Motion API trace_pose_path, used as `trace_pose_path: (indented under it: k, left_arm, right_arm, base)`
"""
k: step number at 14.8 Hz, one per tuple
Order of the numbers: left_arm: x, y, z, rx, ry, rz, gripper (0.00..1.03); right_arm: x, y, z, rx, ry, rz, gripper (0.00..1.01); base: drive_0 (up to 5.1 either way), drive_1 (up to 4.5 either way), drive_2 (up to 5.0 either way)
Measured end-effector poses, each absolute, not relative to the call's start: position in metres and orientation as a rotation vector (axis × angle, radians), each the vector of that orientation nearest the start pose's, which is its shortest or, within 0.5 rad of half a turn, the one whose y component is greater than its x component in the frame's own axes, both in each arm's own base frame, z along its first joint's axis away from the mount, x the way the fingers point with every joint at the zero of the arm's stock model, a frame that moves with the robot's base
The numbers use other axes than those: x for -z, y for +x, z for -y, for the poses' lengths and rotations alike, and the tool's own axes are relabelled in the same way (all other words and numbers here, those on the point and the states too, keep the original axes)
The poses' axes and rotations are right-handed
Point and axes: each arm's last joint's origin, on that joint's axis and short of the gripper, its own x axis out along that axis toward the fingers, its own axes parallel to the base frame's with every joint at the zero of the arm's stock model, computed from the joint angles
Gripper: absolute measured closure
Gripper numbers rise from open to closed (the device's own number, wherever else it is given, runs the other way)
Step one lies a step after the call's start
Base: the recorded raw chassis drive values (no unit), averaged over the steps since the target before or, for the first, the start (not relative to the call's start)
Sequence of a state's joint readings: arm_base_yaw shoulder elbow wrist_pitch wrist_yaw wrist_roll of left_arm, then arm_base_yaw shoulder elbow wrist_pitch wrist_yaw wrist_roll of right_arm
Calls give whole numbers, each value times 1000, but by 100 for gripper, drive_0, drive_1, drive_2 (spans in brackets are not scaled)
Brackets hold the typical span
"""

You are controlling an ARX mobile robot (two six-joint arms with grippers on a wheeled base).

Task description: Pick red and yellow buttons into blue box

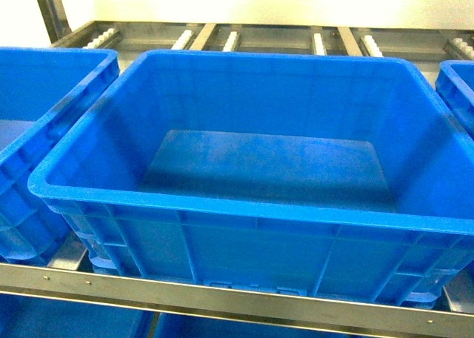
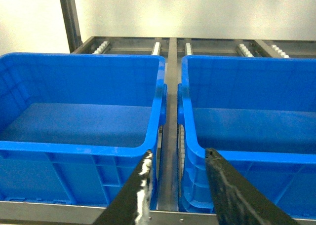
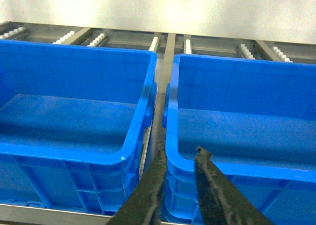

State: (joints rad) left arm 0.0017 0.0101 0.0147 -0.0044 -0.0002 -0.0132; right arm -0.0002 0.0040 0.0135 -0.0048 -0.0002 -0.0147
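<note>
The blue box (image 1: 222,204) fills the middle of the head view; its floor is bare. The red and yellow buttons are out of view in every frame. Neither gripper shows in the head view. In the left wrist view my left gripper (image 2: 178,153) is open and holds nothing. It hovers in front of the gap between two crates, with the blue box (image 2: 247,158) on the right. In the right wrist view my right gripper (image 3: 180,151) is open with a narrower gap. It sits by the front corner of the right-hand crate (image 3: 237,168); the blue box (image 3: 74,151) lies to its left.
A second blue crate (image 1: 44,78) stands left of the box and a third (image 1: 461,82) at the right edge. All rest on a metal roller rack (image 1: 222,297) with a front rail. More blue crates show on the shelf below (image 1: 74,319).
</note>
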Motion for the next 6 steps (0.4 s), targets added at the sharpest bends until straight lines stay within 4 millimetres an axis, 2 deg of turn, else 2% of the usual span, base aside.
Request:
trace_pose_path:
  k: [6]
  left_arm:
    - [-167, 97, 0, -2, -12, 0, 3]
  right_arm:
    - [-167, 97, 0, 0, -15, 5, 14]
  base:
    - [0, 0, 0]
